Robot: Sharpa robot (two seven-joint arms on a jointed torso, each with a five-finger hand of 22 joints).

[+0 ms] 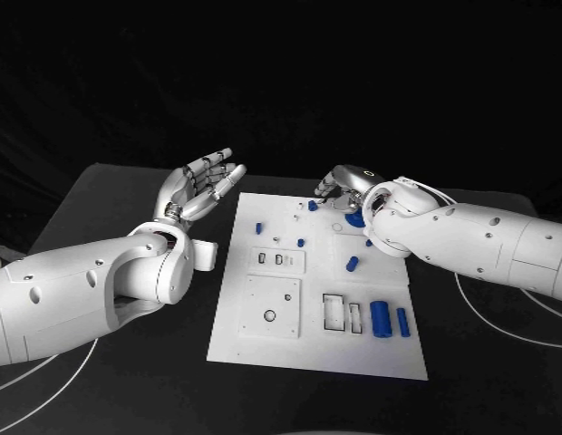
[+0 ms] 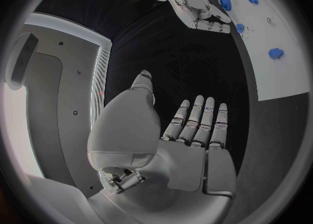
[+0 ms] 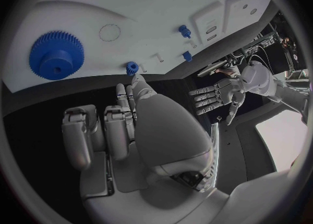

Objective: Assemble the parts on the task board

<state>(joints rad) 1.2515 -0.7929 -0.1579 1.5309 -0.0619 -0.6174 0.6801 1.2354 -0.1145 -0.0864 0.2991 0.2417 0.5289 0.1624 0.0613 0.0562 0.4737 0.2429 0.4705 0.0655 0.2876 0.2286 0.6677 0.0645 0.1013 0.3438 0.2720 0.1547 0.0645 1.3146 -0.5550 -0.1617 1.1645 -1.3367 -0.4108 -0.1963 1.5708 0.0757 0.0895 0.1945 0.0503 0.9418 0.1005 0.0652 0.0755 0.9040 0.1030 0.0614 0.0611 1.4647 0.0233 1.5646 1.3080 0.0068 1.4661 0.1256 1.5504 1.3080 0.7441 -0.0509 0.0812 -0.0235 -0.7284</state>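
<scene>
Black desk [image 1: 124,195], dark surroundings behind it. White task board [image 1: 318,349] lies mid-desk.

Left robot hand [image 1: 203,190]: raised beside the board's far left corner, fingers straight and spread, holding nothing.

Right robot hand [image 1: 343,188]: over the board's far edge, fingers curled in; whether it grips anything I cannot tell.

Large blue gear [image 3: 56,56] on the board by the right robot hand, small blue gear [image 3: 132,67] near it. Two blue cylinders [image 1: 381,318] lie at the board's near right; small blue pieces lie mid-board.
</scene>
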